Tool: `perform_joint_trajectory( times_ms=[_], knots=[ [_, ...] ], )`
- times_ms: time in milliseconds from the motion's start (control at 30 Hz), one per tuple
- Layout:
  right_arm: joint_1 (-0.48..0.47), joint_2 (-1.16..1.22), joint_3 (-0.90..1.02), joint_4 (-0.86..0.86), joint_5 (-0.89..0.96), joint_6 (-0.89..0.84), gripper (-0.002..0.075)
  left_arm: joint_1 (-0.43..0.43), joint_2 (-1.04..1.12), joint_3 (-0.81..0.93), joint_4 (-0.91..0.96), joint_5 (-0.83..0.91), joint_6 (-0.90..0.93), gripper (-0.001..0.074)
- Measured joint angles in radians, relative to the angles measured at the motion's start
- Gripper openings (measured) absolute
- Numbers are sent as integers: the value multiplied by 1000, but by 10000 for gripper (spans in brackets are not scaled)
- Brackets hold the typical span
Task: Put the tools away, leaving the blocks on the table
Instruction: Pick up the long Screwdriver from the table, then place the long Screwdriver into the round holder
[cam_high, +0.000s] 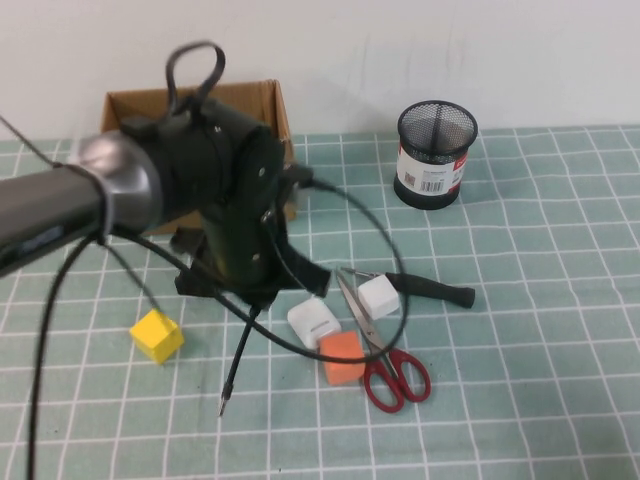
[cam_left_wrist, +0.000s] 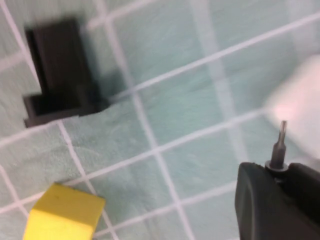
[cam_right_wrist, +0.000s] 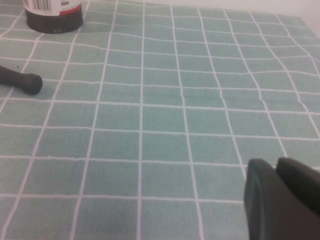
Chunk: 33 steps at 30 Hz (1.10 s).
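Left gripper (cam_left_wrist: 277, 182) hangs low over the teal grid table (cam_high: 560, 400), its dark fingers (cam_left_wrist: 255, 200) pressed close round the thin pen-like driver (cam_high: 236, 362), whose metal tip pokes out from between them in the left wrist view; the grip looks like a pinch on the shaft, probably taken near the upper end so the length can swing free. In the high view the driver slants down out from under the wrist toward the near edge. Yellow block (cam_high: 156, 335) sits just to the gripper's left; a small black clip (cam_left_wrist: 60, 70) lies near it too. On the gripper's right, close: white earbud case (cam_high: 313, 322), orange block (cam_high: 343, 358), white block (cam_high: 378, 296), red-handled scissors (cam_high: 385, 350) and black-handled screwdriver (cam_high: 430, 289), bunched together. Lifting straight up seems the clear way out. Beyond the gripper stand a cardboard box (cam_high: 270, 105) and a mesh pen cup (cam_high: 436, 152), either a likely destination. Right gripper (cam_right_wrist: 280, 200) is parked over bare grid well to the right, fingers pressed together, empty.
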Motion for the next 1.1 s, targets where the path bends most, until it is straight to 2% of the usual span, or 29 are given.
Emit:
perform_joint_trajectory(
  times_ms=[167, 267, 367, 600, 733, 900, 1100],
  knots=[
    [0, 0, 0, 0, 0, 0, -7, -89, -150, 4, 68, -44, -4, 58],
    [0, 0, 0, 0, 0, 0, -7, -134, -209, 27, 129, -181, -4, 58],
    [0, 0, 0, 0, 0, 0, -7, -146, -246, 92, 178, -460, -4, 58],
    [0, 0, 0, 0, 0, 0, -8, -86, -214, 279, 223, -1355, -4, 58],
    [0, 0, 0, 0, 0, 0, -8, -52, -113, 256, 232, -1664, -4, 58],
    [0, 0, 0, 0, 0, 0, -7, -21, 44, 100, 232, -1749, -4, 58],
    [0, 0, 0, 0, 0, 0, -8, 6, 225, -131, 234, -1693, -10, 58]
  ],
)
